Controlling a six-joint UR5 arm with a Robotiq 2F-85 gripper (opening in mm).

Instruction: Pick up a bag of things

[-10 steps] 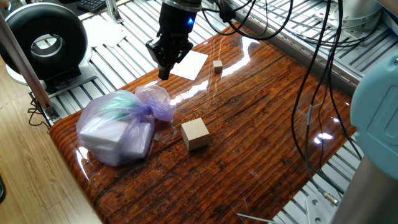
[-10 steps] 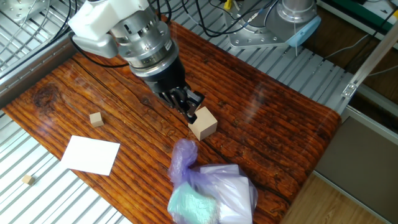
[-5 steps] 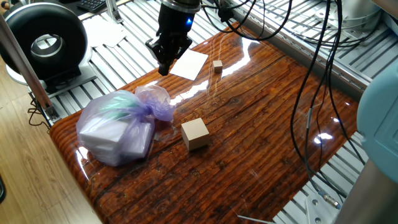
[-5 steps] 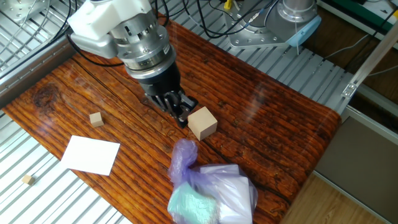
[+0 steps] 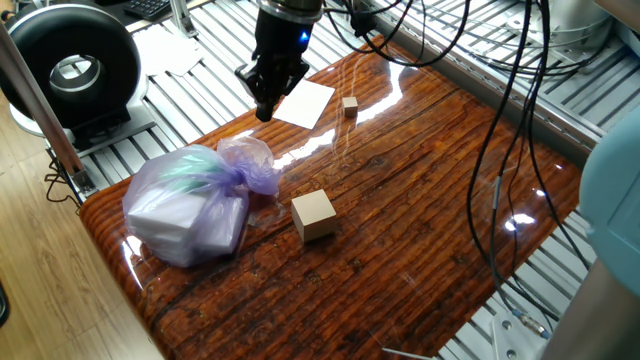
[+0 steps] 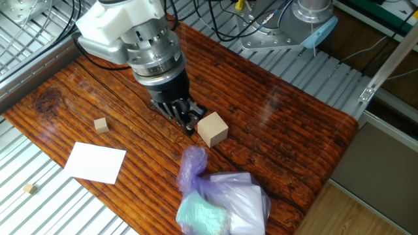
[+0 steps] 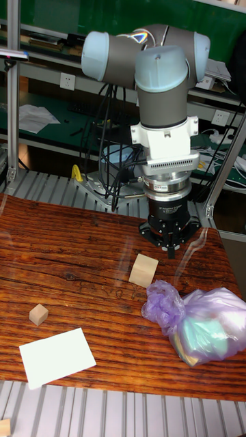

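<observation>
Pale-purple translucent bag [image 5: 190, 203], tan cube [image 5: 314, 215], white sheet [image 5: 305, 103]

Bulging translucent pale-purple plastic bag [image 7: 201, 324]: set near a table corner, knotted top turned toward the cube.
Larger tan wooden cube [image 7: 143, 270]: just beside the bag's knot.
Flat white paper sheet [image 6: 95, 162]: placed well apart, a smaller wooden cube [image 6: 100, 125] nearby.

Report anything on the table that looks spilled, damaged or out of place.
Nothing looks spilled or damaged. The bag lies on its side near the table corner, knot tied, contents inside. The big cube, small cube and paper rest flat. One more small cube sits off the wood on the metal slats.
</observation>
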